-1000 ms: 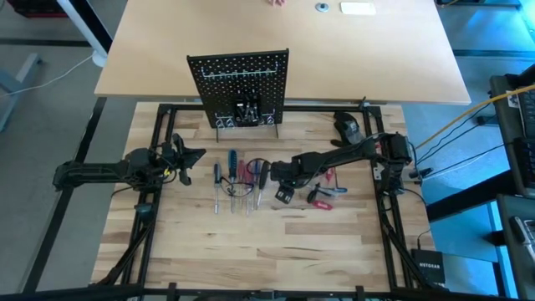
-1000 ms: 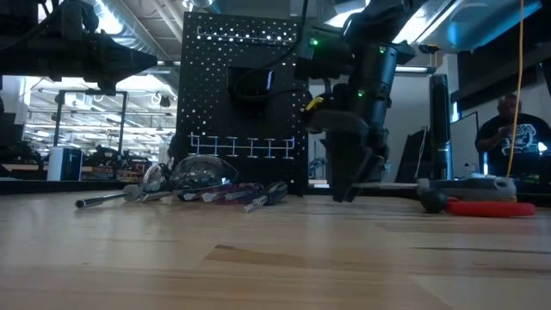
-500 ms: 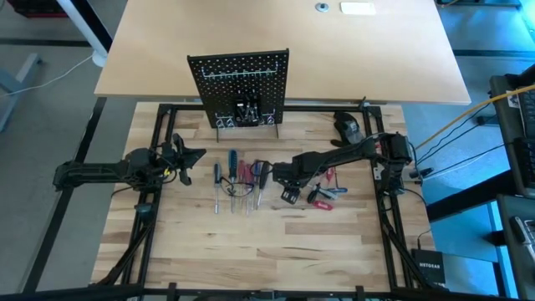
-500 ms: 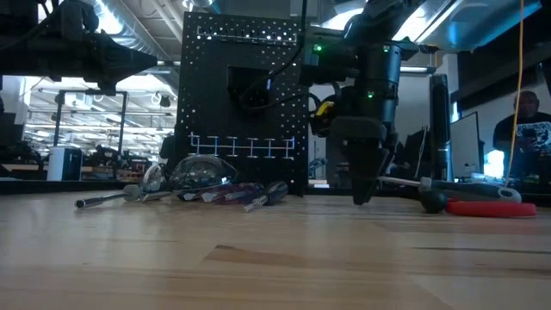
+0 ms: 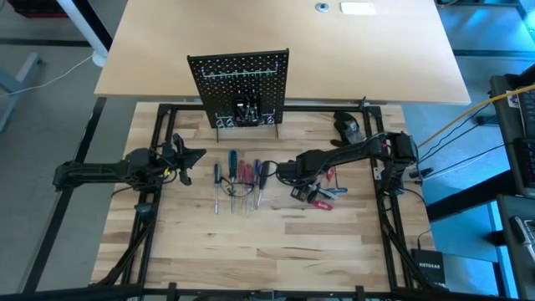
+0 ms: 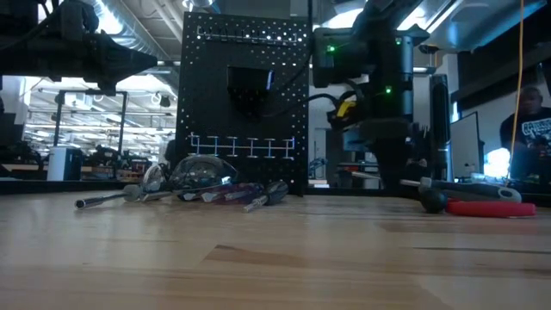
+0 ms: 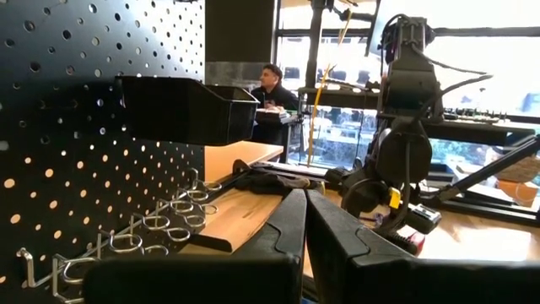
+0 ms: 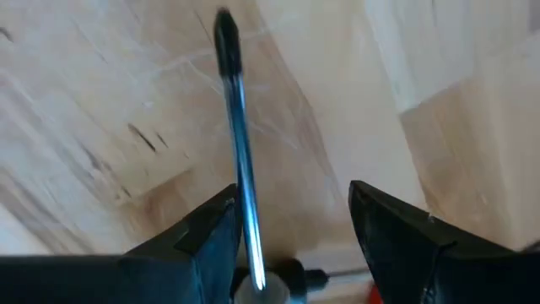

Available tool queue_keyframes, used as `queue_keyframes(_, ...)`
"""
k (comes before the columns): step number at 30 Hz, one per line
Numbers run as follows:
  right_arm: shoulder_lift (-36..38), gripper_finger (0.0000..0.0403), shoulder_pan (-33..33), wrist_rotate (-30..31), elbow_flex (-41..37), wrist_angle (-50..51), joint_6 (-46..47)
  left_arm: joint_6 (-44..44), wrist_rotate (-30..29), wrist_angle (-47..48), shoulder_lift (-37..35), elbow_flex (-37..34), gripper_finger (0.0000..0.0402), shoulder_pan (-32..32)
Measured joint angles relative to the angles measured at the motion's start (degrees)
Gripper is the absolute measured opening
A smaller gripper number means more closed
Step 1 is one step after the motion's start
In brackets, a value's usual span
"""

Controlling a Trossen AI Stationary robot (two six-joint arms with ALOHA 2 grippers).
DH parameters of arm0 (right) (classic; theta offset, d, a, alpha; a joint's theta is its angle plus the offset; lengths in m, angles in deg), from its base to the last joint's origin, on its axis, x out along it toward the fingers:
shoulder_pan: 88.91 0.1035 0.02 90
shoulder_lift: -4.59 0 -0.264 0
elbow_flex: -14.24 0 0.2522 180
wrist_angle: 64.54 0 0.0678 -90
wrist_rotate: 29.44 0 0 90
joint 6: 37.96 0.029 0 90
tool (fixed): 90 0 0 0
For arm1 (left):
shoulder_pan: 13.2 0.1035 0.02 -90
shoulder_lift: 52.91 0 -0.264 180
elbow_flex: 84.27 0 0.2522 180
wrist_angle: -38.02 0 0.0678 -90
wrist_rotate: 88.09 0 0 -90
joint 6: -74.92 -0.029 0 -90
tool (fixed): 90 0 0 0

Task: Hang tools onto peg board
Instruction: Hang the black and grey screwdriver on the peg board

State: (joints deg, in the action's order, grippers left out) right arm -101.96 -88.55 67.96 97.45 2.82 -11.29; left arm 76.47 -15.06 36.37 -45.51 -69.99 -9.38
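Wooden bench point(image 5: 276, 242): carries every item.
Peg board point(image 5: 241, 88): upright at 12 o'clock of the bench; a black bin point(image 7: 181, 110) is hooked on its face, small items visible inside.
Tools point(image 5: 238, 177): lying in a row at bench centre, none visibly hung.
Red pliers point(image 5: 322, 196): at 3 o'clock of the row.
Right gripper point(image 5: 299, 188): between row and pliers, jaws apart, a silver shaft point(image 8: 240, 160) between them, its handle cut off.
Left gripper point(image 5: 185, 161): at 9 o'clock, jaws together, empty.
Person point(image 7: 270, 93): beyond the board, partly hidden.
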Motion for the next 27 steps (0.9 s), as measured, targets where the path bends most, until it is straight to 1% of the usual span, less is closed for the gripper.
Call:
queue_keyframes(4,-0.06,0.0220,0.00,0.10,0.00,-0.49,-1.49,0.00,0.01,-0.05,-0.01,0.00,0.0001,-0.01)
queue_keyframes(7,-0.06,0.0204,0.00,0.30,0.00,0.32,-1.68,0.00,0.01,-0.03,-0.02,0.01,0.0001,0.00)
queue_keyframes(10,-0.06,0.0165,0.00,1.54,0.00,0.28,-2.46,0.00,0.01,-0.03,-0.01,0.00,0.0001,-0.01)
queue_keyframes(14,-0.06,0.0099,0.00,1.73,0.00,0.27,-2.99,0.00,0.01,-0.03,0.00,0.01,0.0001,-0.02)
queue_keyframes(17,-0.06,0.0051,0.00,3.54,0.00,0.35,-3.04,0.00,0.01,-0.03,-0.02,-0.01,0.0001,-0.01)
queue_keyframes(19,-0.06,0.0024,0.04,5.81,0.00,0.95,-3.41,0.00,0.00,-0.03,-0.01,-0.01,0.0001,0.00)
queue_keyframes(20,-0.06,0.0017,0.01,6.08,0.00,1.11,-3.53,0.00,0.01,-0.03,-0.02,-0.01,0.0001,0.00)
queue_keyframes(22,-0.06,0.0016,-0.02,7.15,0.00,1.16,-4.38,0.00,0.01,-0.03,-0.01,-0.01,0.0001,0.00)
queue_keyframes(25,-0.06,0.0030,-0.02,8.20,0.00,2.39,-4.49,0.00,0.01,-0.03,0.00,-0.01,0.0001,-0.02)
queue_keyframes(27,-0.06,0.0033,0.00,8.17,0.00,3.35,-4.48,0.00,0.01,-0.03,-0.01,0.00,0.0001,-0.02)
